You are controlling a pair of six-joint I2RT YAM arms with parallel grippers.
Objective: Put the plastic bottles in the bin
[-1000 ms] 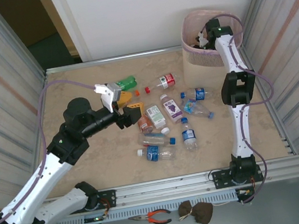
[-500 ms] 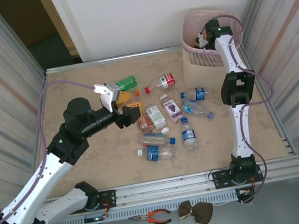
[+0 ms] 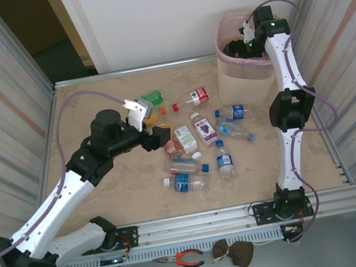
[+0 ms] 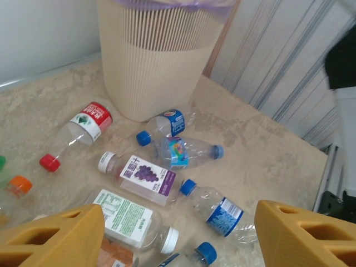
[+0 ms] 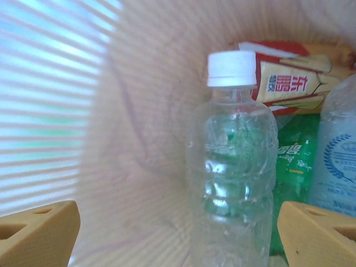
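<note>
Several plastic bottles lie loose on the table, among them a grape-label one (image 3: 203, 128) (image 4: 146, 176), a green-and-white-label one (image 3: 184, 138) (image 4: 127, 217), a red-label one (image 3: 196, 96) (image 4: 83, 125) and a green one (image 3: 152, 99). My left gripper (image 3: 153, 136) (image 4: 178, 210) hangs open above the pile's left side, nothing between its fingers. The pale pink bin (image 3: 238, 63) (image 4: 156, 61) stands at the back right. My right gripper (image 3: 241, 42) (image 5: 177, 208) is open inside its mouth. A clear white-capped bottle (image 5: 233, 161) stands free ahead of it among other bottles.
Blue-capped bottles (image 3: 224, 160) (image 4: 219, 210) lie toward the table's near side. An orange cap (image 3: 163, 110) and a red cap (image 3: 175, 107) sit near the green bottle. Corrugated walls close both sides. Pliers (image 3: 184, 259) lie in front of the rail.
My left arm has lowered its gripper a little over the bottle pile. The right wrist has risen and shifted back over the bin.
</note>
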